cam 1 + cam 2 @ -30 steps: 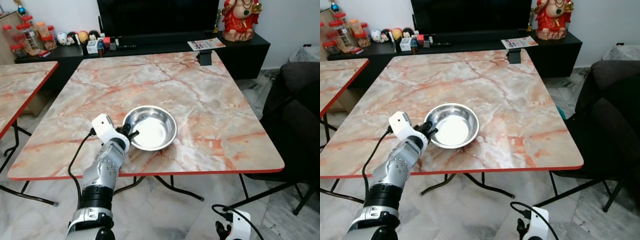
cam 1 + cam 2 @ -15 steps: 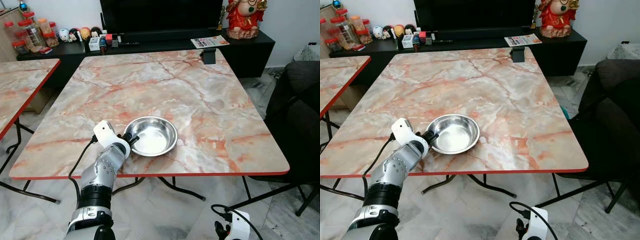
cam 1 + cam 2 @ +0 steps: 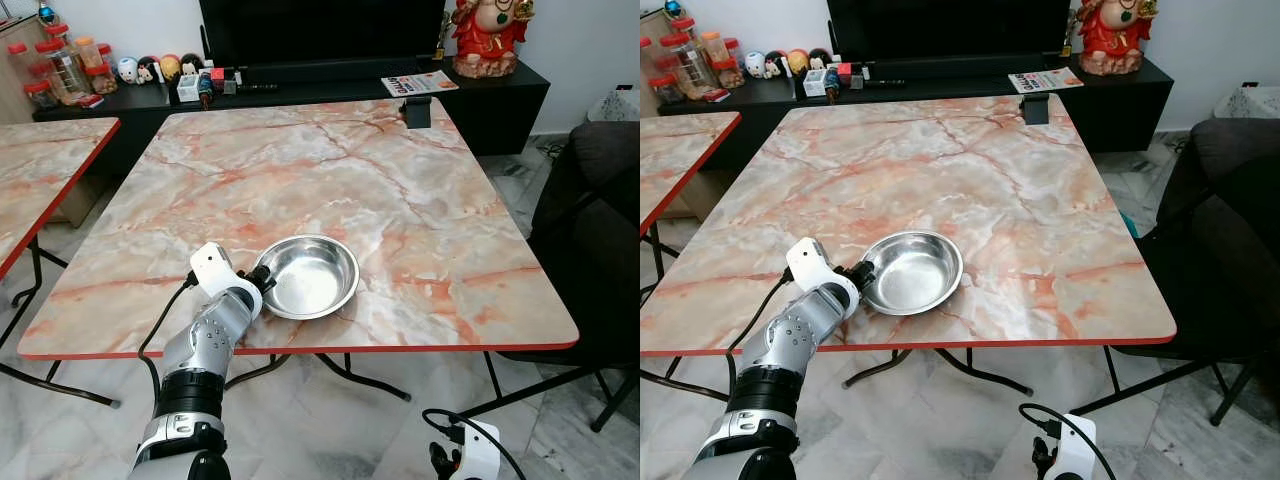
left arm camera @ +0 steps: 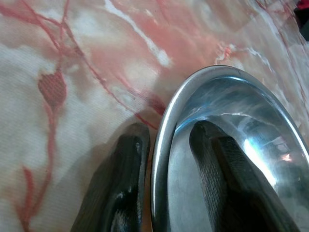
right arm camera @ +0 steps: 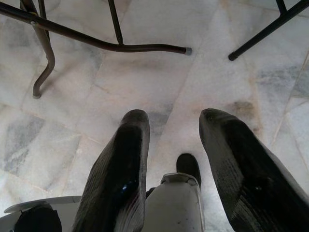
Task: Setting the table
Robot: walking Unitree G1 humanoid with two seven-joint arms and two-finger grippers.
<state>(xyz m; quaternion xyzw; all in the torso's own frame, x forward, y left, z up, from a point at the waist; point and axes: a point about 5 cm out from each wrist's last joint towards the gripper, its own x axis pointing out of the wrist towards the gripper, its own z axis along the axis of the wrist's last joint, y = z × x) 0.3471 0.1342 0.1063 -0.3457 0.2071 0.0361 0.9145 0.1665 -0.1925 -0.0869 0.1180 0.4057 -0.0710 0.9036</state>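
Note:
A shiny steel bowl (image 3: 308,275) rests on the marble table (image 3: 330,170), close to the near edge and left of centre. My left gripper (image 3: 262,280) is partly open around the bowl's left rim. In the left wrist view one black finger (image 4: 120,188) lies outside the rim on the tabletop while the other finger (image 4: 227,183) is inside the steel bowl (image 4: 231,145). My right gripper (image 5: 174,121) hangs low over the tiled floor, open with nothing between its fingers.
A small black stand (image 3: 417,110) sits at the table's far right edge. A second marble table (image 3: 40,170) stands to the left, a dark sofa (image 3: 600,230) to the right. Behind is a black TV cabinet (image 3: 300,95) with jars, figurines and a magazine.
The camera view shifted a second ago. Since half a second ago, my left gripper and the bowl have slid slightly to the right along the table.

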